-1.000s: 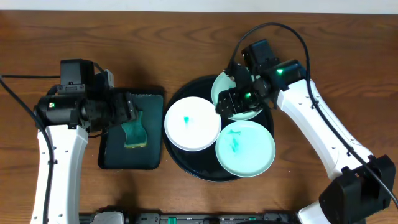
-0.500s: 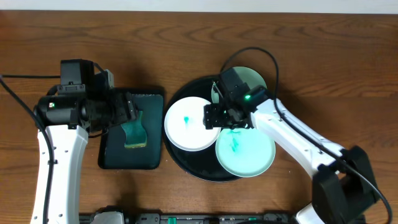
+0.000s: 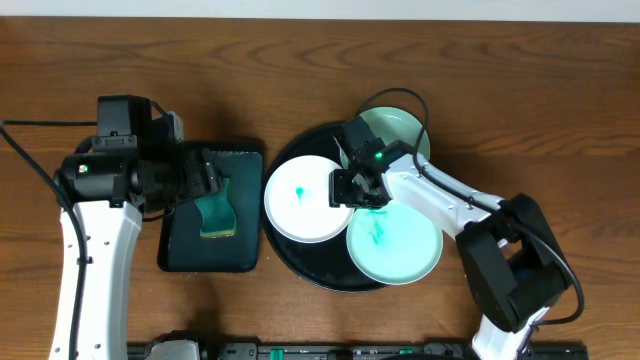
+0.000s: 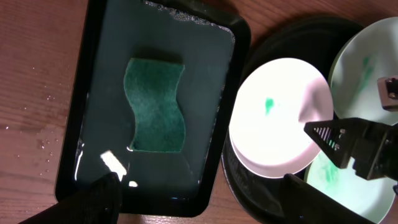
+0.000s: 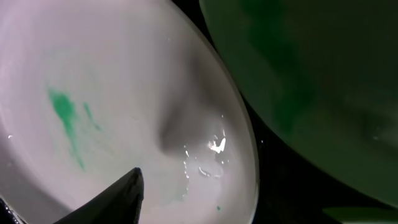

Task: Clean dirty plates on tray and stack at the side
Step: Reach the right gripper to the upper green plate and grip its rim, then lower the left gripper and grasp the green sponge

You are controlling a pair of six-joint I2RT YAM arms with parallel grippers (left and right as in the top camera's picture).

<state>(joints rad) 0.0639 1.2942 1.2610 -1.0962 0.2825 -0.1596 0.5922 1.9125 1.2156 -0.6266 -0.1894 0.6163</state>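
Observation:
On the round black tray [image 3: 312, 272] lie three plates. The white plate [image 3: 300, 205] on its left carries a teal smear. A smeared mint-green plate [image 3: 398, 245] lies at the front right and another mint-green plate [image 3: 402, 125] at the back. My right gripper [image 3: 345, 188] hangs low over the white plate's [image 5: 112, 93] right rim. Its jaws stand apart on either side of that rim, one finger [image 5: 115, 199] over the plate's inside, nothing gripped. My left gripper [image 3: 208, 178] is open above the green sponge [image 4: 155, 106], touching nothing.
The sponge [image 3: 215, 215] lies in a wet rectangular dark tray [image 3: 180, 252] left of the round tray [image 4: 292, 34]. Brown wood tabletop surrounds both trays. The right arm's cable loops over the back mint plate.
My right arm has swung left from the back mint plate to the white plate's right rim, and its jaws have narrowed. The left arm has not moved.

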